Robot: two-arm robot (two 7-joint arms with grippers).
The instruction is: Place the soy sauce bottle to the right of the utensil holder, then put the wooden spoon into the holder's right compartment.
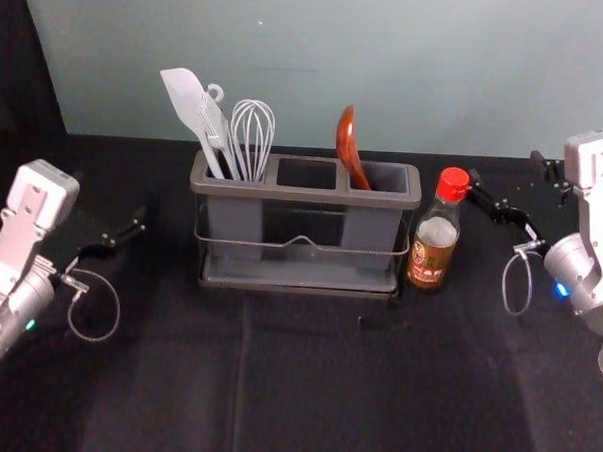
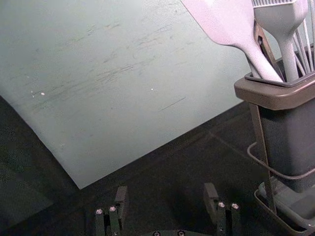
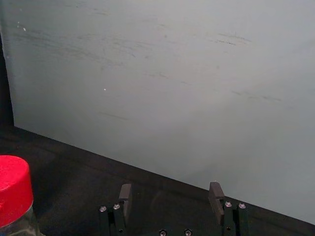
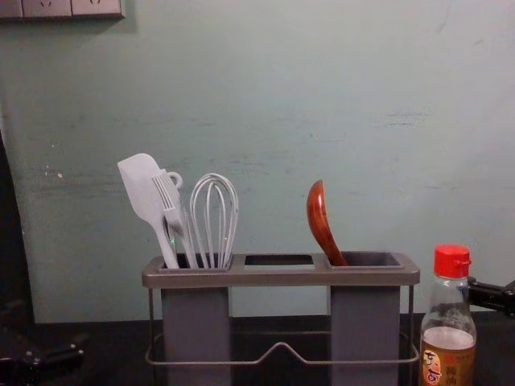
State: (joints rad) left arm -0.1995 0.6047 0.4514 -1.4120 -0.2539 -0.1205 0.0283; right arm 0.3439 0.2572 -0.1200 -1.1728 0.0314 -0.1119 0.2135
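The soy sauce bottle [image 1: 434, 247] stands just right of the utensil holder [image 1: 303, 194], the wooden spoon [image 1: 349, 148] in its right compartment [image 1: 389, 177]; both placements appear complete. Left gripper [image 2: 166, 192], left of the holder, and right gripper [image 3: 171, 191], beside the bottle, hold nothing, jaws wide apart.

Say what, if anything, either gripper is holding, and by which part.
Nothing held. Left gripper and right gripper are both open with nothing between their fingers; the soy sauce bottle stands outside the right one's.

The holder [image 1: 305, 196] hides the lower end of the wooden spoon [image 1: 347, 138]; the chest view crops the bottle [image 4: 448, 366].
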